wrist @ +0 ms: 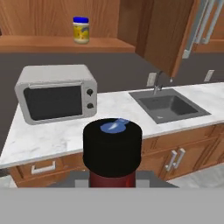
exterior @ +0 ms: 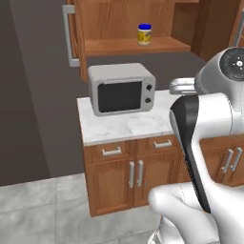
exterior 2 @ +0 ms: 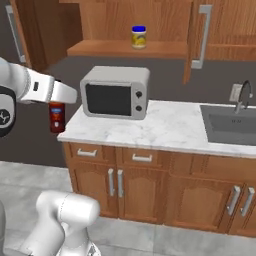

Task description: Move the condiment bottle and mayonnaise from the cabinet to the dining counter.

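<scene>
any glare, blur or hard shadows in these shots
Hand view: the bottle cap looms large with a blue marking on top. Right base view: soft shade under the cabinet shelf; the mayonnaise label is too soft to read. Left base view: flat, even light on the microwave, no glare.

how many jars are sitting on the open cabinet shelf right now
1: the mayonnaise stands alone on the cabinet shelf, above the microwave. More could be hidden behind the doors.

A kitchen — microwave (exterior: 122, 89) on marble worktop (exterior 2: 165, 127), sink (exterior 2: 232, 125), wooden cabinets (exterior 2: 120, 187).
</scene>
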{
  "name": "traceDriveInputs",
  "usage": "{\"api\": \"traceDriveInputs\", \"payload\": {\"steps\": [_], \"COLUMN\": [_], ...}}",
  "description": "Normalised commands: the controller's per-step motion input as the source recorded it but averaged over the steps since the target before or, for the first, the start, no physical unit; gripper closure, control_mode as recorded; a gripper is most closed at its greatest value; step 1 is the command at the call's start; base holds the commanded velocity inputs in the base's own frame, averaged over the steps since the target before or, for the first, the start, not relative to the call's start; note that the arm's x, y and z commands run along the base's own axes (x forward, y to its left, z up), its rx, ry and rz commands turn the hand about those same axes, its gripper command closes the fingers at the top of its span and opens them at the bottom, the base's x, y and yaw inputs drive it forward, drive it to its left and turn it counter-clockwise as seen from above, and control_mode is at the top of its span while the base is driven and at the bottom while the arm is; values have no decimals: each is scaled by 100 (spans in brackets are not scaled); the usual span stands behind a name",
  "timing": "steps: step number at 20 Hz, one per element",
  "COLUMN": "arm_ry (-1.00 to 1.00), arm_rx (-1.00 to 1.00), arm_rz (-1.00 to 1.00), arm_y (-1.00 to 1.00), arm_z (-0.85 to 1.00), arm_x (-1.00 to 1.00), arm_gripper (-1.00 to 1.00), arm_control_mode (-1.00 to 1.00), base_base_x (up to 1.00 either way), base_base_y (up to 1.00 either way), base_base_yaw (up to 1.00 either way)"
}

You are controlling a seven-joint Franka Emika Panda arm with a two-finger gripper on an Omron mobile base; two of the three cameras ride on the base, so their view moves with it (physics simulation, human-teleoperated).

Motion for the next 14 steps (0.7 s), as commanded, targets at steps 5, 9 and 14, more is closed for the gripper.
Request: {"api": "traceDriveInputs", "payload": {"steps": [5,9,14], "arm_ry": [0,0,0], "arm_rx": [0,0,0], "arm_rz": [0,0,0], "arm_y": [0,0,0], "arm_z": [0,0,0], "arm_x": [0,0,0], "arm_gripper": [100,100,100], "arm_control_mode": [100,100,100], "base_base_x": [-1,-2,-1], "base_base_y": [-3,-16,-20], "base_base_yaw": [-50,-54,-57]}}
